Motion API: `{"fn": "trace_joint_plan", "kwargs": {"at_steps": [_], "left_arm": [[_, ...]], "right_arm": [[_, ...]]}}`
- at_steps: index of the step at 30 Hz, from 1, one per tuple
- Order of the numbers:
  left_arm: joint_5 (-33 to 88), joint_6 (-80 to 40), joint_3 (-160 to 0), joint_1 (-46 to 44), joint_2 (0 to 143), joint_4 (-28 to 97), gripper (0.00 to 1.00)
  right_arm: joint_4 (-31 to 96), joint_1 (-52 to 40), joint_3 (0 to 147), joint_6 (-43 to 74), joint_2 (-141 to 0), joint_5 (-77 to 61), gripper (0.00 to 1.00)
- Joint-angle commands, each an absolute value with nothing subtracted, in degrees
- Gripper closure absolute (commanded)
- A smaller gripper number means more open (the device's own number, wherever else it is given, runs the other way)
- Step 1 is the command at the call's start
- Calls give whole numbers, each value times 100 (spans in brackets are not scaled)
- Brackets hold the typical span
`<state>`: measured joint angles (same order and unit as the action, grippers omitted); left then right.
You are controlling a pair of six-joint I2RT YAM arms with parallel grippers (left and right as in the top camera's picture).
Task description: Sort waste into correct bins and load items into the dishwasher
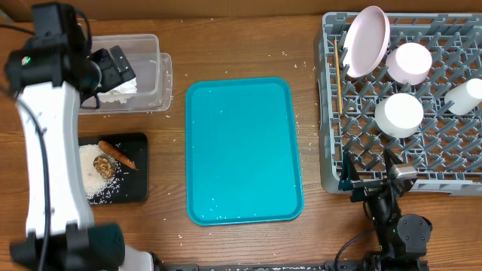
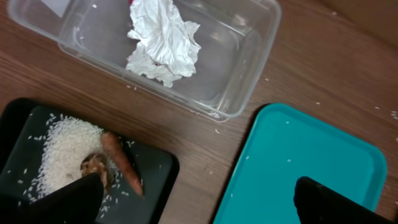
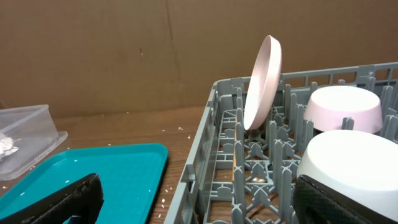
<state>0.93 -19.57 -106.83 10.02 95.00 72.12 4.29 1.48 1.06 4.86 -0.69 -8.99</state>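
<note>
My left gripper (image 1: 117,68) hangs open over the clear tub (image 1: 151,53), nothing between its fingers (image 2: 62,202). A crumpled white napkin (image 2: 161,40) lies inside the tub (image 2: 249,68). The black tray (image 1: 139,192) below it holds rice (image 2: 62,149), a carrot piece (image 2: 121,163) and a brown lump (image 2: 93,165). The grey rack (image 1: 331,135) on the right carries an upright plate (image 1: 367,41), two bowls (image 1: 410,62) (image 1: 399,113), a cup (image 1: 468,94) and a chopstick (image 1: 337,79). Open and empty, my right gripper (image 1: 374,175) sits at the rack's near edge (image 3: 217,155).
A teal serving tray (image 1: 241,150) with a few stray rice grains lies between the bins and the rack. Loose grains dot the wooden table (image 1: 309,90). A brown cardboard wall (image 3: 124,50) stands behind the table.
</note>
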Motion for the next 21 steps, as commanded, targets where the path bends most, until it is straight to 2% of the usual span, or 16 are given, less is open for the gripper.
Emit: {"fn": "trace_joint_plan", "kwargs": {"at_steps": [1,11,17,21], "left_arm": [[196,-1973,-10175,1004,8702,7212,1],[1017,-2200,-7524,1004,6377,6267,0],[1002,-2965,-6936,1007,6073,6541,0],[998,-2963,-6919,1007,6226,6617,0]], "right_arm": [[397,163,47,467,-16,-908,0],[397,163,47,467,-16,-908,0],[397,163,47,467,-16,-908,0],[397,163,47,467,-16,-908,0]]}}
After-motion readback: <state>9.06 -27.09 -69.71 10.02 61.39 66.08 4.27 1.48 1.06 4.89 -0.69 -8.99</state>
